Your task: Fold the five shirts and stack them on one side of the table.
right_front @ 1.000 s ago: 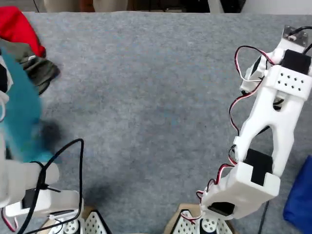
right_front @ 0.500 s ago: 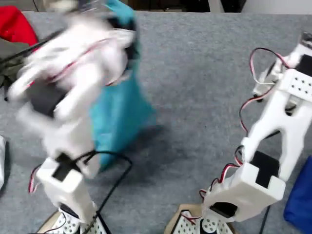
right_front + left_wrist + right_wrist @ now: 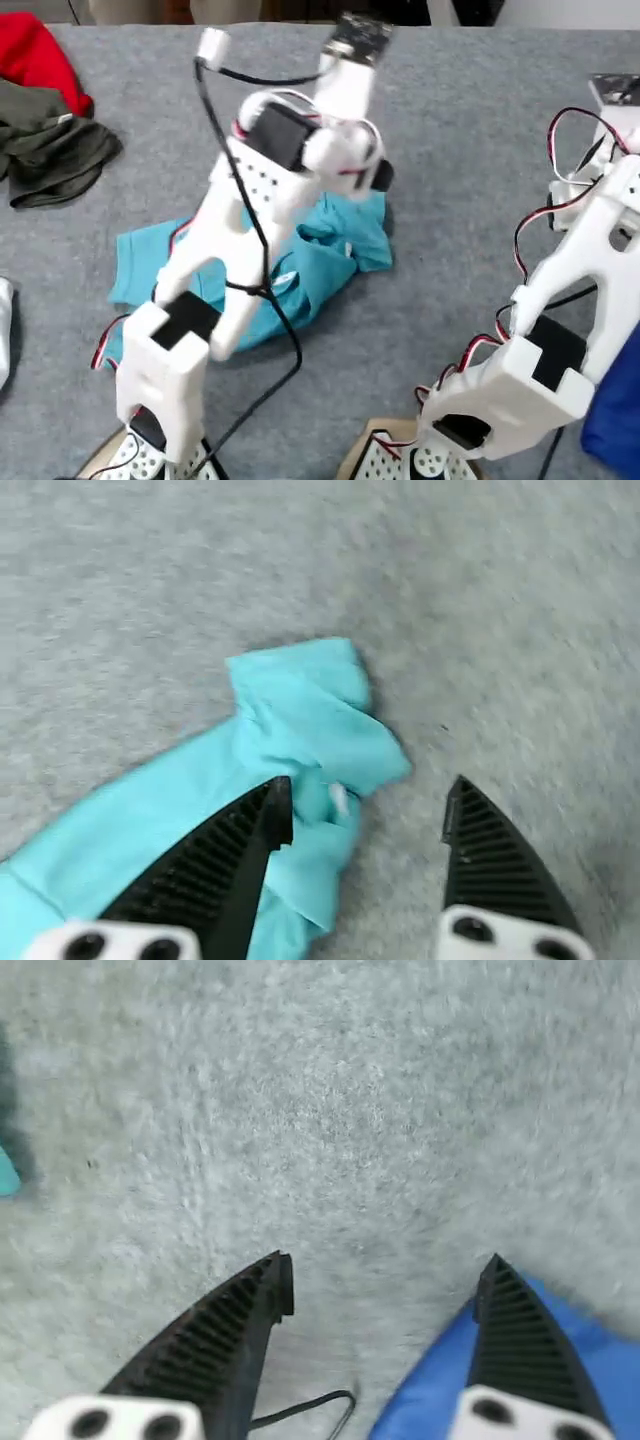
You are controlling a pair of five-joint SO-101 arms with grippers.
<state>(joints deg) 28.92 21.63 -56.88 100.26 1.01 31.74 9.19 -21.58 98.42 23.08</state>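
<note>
The teal shirt (image 3: 335,248) lies crumpled mid-tabletop (image 3: 470,90), partly under the left arm. The left pincer (image 3: 370,790) hovers spread over the shirt's bunched edge, pinching nothing. The right pincer (image 3: 388,1260) is spread too, above bare tabletop, with the blue shirt (image 3: 432,1388) just beside one finger. The red shirt (image 3: 35,55) and green shirt (image 3: 55,145) touch each other at the far left corner.

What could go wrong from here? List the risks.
The crumpled teal cloth shirt lies bunched, so the open left gripper may pinch several layers and fold it crooked. The black cable hanging from the left arm above it could snag the cloth. The right gripper hangs beside the blue cloth shirt, which it might drag.
</note>
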